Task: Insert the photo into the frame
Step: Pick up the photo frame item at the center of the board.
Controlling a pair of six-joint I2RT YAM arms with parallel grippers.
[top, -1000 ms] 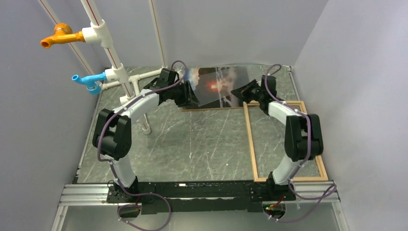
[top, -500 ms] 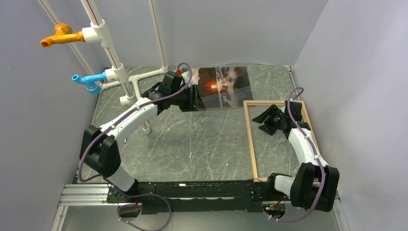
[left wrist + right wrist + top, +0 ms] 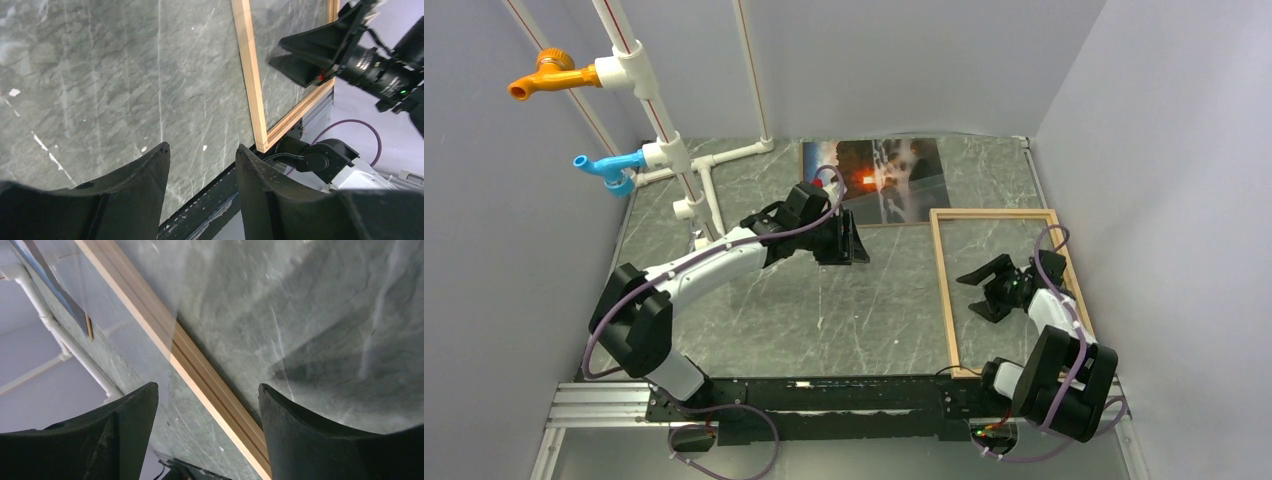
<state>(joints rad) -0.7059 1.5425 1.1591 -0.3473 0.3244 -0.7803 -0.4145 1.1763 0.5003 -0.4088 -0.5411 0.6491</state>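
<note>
Grey marble tabletop (image 3: 824, 310) | photo (image 3: 879, 180) flat just beyond left gripper (image 3: 852, 243), untouched | frame (image 3: 945, 290) under right gripper (image 3: 976, 295) | right gripper spread wide, left half open, both empty | photo judged thin, light, floppy, glossy-slick, creases easily | pinch opposite short edges, both arms, lift level

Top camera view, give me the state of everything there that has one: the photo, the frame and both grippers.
photo: lying flat, picture side up, outside the frame.
frame: flat on the table, no photo inside.
left gripper: half open, holding nothing.
right gripper: open, holding nothing, above the frame's opening.
</note>
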